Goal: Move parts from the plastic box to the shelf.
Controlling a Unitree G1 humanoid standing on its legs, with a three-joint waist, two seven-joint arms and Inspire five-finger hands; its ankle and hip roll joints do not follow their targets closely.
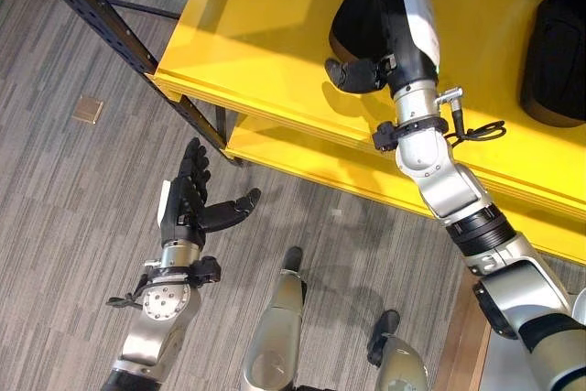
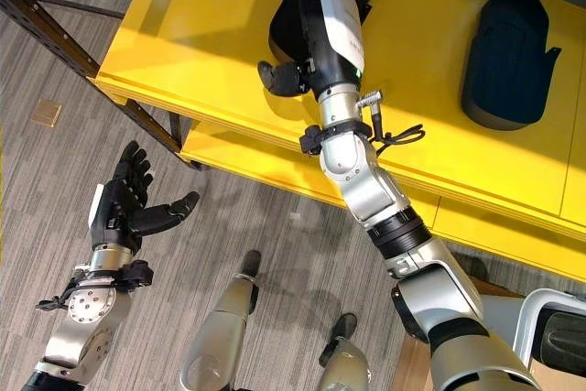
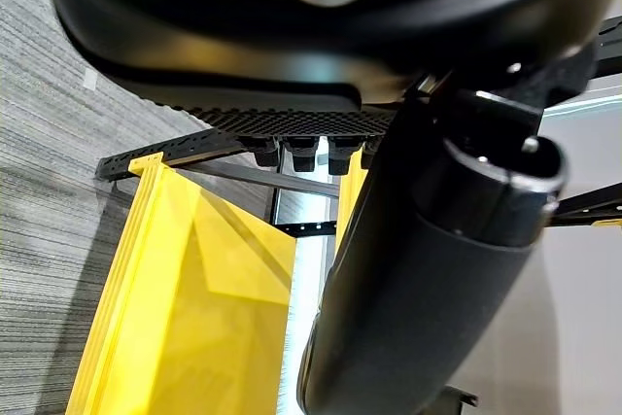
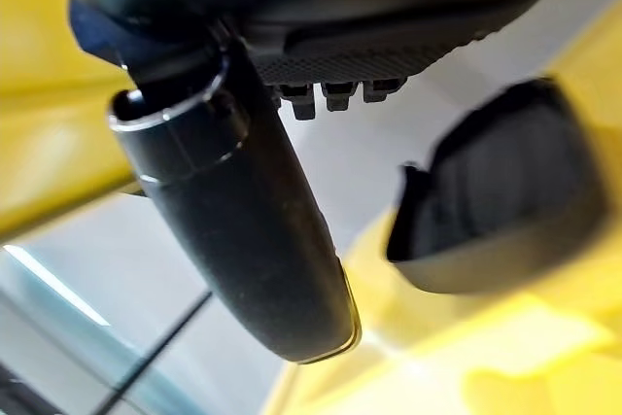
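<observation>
A bright yellow shelf (image 1: 265,34) has a second yellow board (image 1: 311,167) below it, both the same saturated yellow with paler yellow edges. The shelf frame (image 1: 101,16) is matt black with a row of small holes. Two black parts lie on the yellow top: one black part (image 2: 508,52) at the right, plain and dark, and another black part (image 1: 352,16) under the right hand (image 1: 352,73), which is black with a white cover on its back. The left hand (image 1: 192,199) is black too, with a white strip along one side. The floor (image 1: 64,226) is grey carpet with fine streaked lines, and a small brass-coloured square plate (image 1: 88,110) is set in it.
</observation>
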